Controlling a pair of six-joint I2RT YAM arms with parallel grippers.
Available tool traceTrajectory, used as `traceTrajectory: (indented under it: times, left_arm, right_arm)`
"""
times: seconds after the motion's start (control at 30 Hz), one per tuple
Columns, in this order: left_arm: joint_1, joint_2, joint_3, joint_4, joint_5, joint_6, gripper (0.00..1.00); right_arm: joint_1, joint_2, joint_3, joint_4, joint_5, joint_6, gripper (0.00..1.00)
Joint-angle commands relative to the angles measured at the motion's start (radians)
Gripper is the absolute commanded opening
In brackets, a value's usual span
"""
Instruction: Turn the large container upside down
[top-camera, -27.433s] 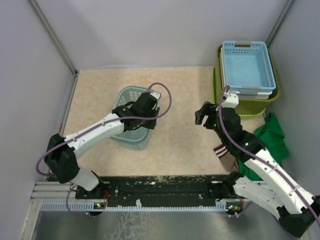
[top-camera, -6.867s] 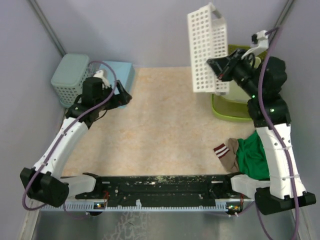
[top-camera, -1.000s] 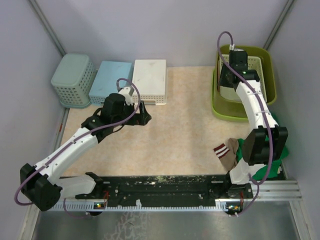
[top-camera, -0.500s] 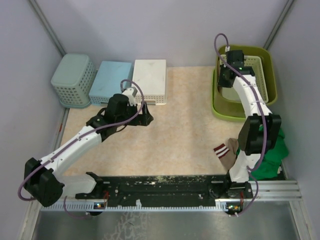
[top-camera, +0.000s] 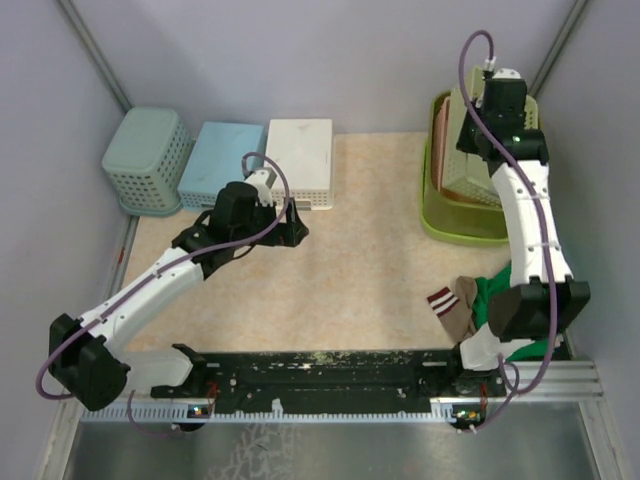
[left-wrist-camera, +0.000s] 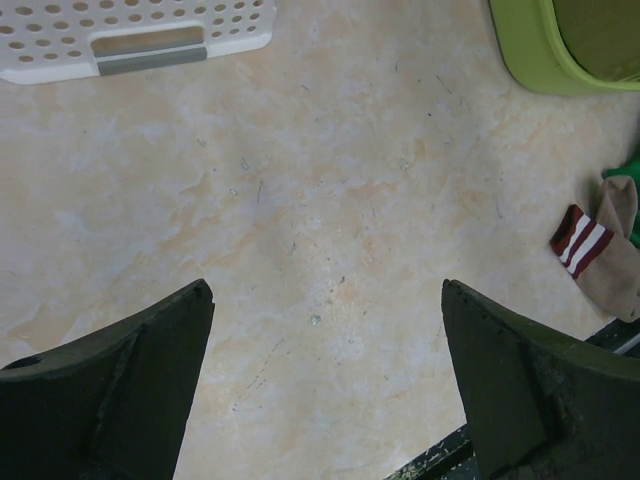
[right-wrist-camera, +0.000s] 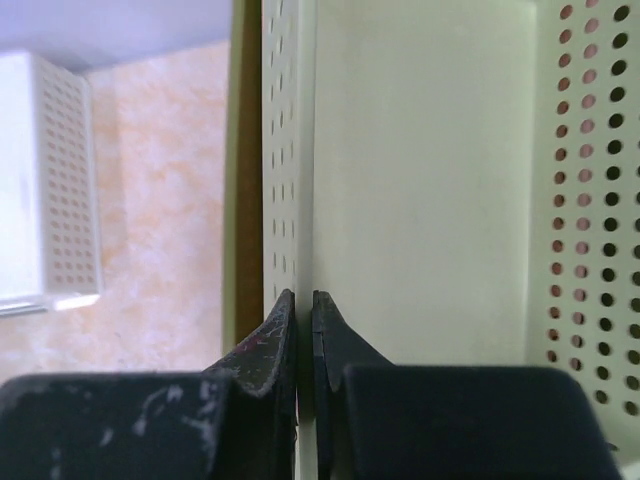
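Lime-green plastic, smooth-walled with a rolled rim: the large container (top-camera: 462, 232) sits upright, mouth up, at the far right corner of the table (top-camera: 370, 270). Inside it a pale perforated basket (top-camera: 465, 170) stands tilted on edge. The right gripper (right-wrist-camera: 303, 300) is pinched tight on that basket's thin wall. Along the far left edge, a grey-green basket (top-camera: 145, 160), a blue basket (top-camera: 225, 160) and a white basket (top-camera: 300, 158) sit side by side, bottoms up. The left gripper (left-wrist-camera: 325, 380) hovers over bare tabletop, jaws spread wide, holding nothing. A striped sock (top-camera: 450, 303) and a green cloth (top-camera: 492, 292) lie by the right arm's base.
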Motion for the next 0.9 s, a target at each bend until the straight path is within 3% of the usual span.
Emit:
traceTrajectory:
  times: [0.0, 0.27, 0.4, 0.5, 0.57, 0.67, 0.77, 0.87]
  left_arm:
    - [0.0, 0.017, 0.087, -0.05, -0.063, -0.004, 1.0]
    - [0.006, -0.016, 0.092, -0.056, -0.099, -0.013, 1.0]
    - [0.032, -0.043, 0.128, -0.1, -0.129, 0.004, 1.0]
    - [0.163, -0.065, 0.151, -0.138, -0.042, -0.003, 1.0]
    - [0.312, -0.095, 0.138, -0.142, 0.063, -0.025, 1.0]
    - [0.473, -0.153, 0.117, -0.15, 0.106, -0.057, 1.0]
    - [0.554, -0.206, 0.114, -0.192, 0.048, -0.103, 1.0]
    - [0.597, -0.268, 0.095, -0.202, 0.003, -0.161, 1.0]
  right_arm:
    - [-0.004, -0.208, 0.072, 0.067, 0.021, 0.015, 0.0]
    - [-0.003, -0.365, 0.047, 0.1, -0.059, 0.023, 0.0]
    - [-0.003, -0.447, -0.004, 0.201, -0.355, 0.101, 0.0]
    - [0.032, -0.508, -0.162, 0.423, -0.663, 0.273, 0.0]
    - [0.139, -0.536, -0.271, 0.559, -0.741, 0.344, 0.0]
    - [0.375, -0.527, -0.353, 0.63, -0.699, 0.358, 0.0]
    - [0.57, -0.492, -0.434, 0.7, -0.672, 0.399, 0.0]
    - [0.616, -0.479, -0.601, 0.866, -0.687, 0.545, 0.0]
